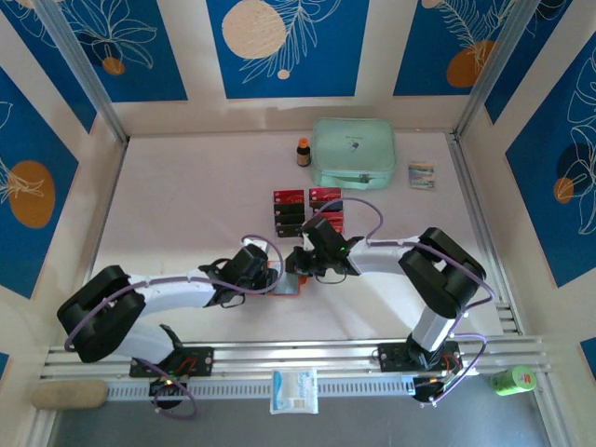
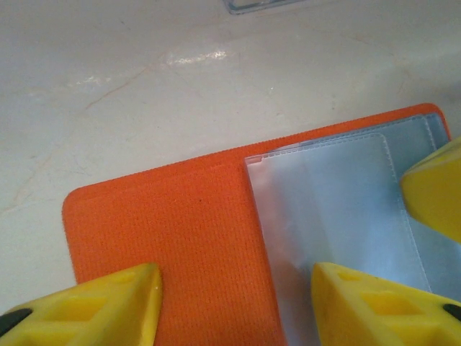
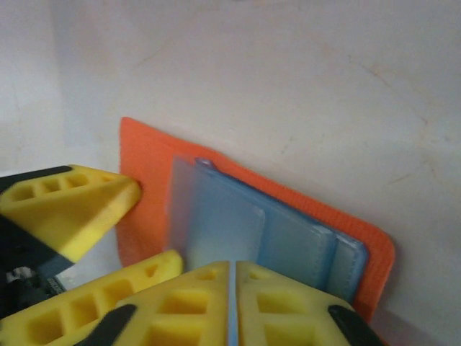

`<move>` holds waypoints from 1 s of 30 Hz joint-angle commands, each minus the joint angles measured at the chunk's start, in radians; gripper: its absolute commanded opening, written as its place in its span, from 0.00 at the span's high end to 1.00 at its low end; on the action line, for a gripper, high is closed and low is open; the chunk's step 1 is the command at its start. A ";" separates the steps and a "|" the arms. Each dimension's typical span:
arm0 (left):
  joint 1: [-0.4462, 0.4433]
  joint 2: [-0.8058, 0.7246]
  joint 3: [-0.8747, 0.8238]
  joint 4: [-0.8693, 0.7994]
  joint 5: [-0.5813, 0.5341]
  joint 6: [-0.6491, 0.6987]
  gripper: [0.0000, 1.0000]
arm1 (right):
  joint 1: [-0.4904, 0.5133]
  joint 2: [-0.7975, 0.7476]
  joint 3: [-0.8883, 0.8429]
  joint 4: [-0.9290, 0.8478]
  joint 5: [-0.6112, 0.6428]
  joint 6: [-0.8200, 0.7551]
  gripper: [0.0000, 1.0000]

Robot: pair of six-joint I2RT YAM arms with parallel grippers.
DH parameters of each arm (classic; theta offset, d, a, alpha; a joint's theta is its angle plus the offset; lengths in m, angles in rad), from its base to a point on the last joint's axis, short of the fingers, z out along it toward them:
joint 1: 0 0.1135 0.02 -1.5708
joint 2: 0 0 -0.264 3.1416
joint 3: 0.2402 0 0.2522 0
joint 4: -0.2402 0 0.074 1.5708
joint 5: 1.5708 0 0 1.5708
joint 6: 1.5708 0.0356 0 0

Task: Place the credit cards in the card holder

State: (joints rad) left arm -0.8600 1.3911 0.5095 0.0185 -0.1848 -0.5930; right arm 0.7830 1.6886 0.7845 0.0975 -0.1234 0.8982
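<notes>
Left hand (image 2: 236,277) astride card holder (image 2: 180,231) — white table (image 2: 144,86)

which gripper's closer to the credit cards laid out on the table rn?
Right. The right gripper sits just near-side of the credit cards, its wrist overlapping their near row from above. The left gripper is farther off, near-left, on the other side of the card holder.

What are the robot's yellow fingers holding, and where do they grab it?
The right gripper looks pinched on the wallet, by the near edge of its blue flap. The left gripper is open over the wallet, gripping nothing.
</notes>
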 commanded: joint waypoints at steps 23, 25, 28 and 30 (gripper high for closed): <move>-0.008 0.016 -0.025 -0.024 0.044 -0.002 0.45 | -0.007 0.047 0.007 0.034 -0.051 0.042 0.67; -0.008 0.016 -0.025 -0.023 0.044 0.000 0.46 | -0.007 0.048 0.010 0.035 -0.057 0.041 0.67; -0.008 0.013 -0.022 -0.025 0.044 0.002 0.45 | -0.008 0.045 0.017 0.035 -0.069 0.035 0.69; -0.008 0.011 -0.019 -0.026 0.042 0.003 0.45 | -0.007 0.042 0.023 0.033 -0.079 0.031 0.71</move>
State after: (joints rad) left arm -0.8600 1.3907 0.5083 0.0196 -0.1848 -0.5926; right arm 0.7776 1.7191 0.7837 0.1268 -0.1616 0.9321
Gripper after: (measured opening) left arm 0.548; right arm 0.298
